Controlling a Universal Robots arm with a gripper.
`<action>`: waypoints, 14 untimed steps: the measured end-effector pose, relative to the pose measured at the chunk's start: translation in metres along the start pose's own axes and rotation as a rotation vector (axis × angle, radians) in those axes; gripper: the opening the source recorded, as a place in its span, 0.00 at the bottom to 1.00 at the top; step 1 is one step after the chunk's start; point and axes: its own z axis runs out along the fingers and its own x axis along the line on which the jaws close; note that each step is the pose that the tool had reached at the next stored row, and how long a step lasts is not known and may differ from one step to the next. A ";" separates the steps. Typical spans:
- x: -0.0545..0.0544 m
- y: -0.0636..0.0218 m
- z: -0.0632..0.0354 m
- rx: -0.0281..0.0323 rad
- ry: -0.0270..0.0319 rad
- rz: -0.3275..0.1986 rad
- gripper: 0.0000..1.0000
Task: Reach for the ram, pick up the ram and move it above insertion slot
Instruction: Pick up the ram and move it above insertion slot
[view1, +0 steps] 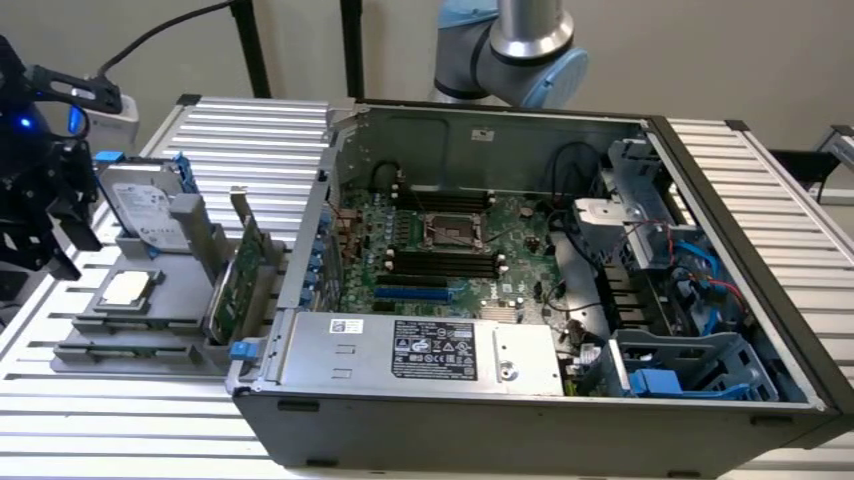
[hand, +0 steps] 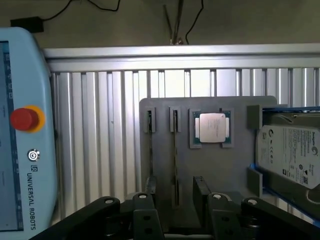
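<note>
The ram (hand: 174, 150) stands on edge in a groove of the grey holder (hand: 235, 170), so it reads as one thin dark line. My gripper (hand: 176, 197) hangs over its near end, open, with a dark finger (hand: 201, 190) on either side and a gap to the stick. In the exterior view the gripper (view1: 40, 235) is a black mass over the holder (view1: 134, 345) at the exterior view's left, outside the computer case. The insertion slots (view1: 434, 262) are parallel black sockets on the motherboard, just beyond a shorter blue slot (view1: 414, 293).
A CPU (hand: 212, 126) and a hard drive (hand: 290, 155) rest on the holder beside the ram. A taller green expansion card (view1: 247, 275) stands between holder and case wall (view1: 314, 230). A teach pendant (hand: 20, 135) lies nearby. The power supply (view1: 414, 350) fills the left part of the case front.
</note>
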 end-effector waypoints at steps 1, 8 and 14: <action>0.001 -0.0001 0.0018 0.0000 0.0000 0.000 0.42; 0.004 -0.0007 0.0145 0.0000 0.0000 0.000 0.42; 0.009 -0.0012 0.0254 0.0000 0.0000 0.000 0.42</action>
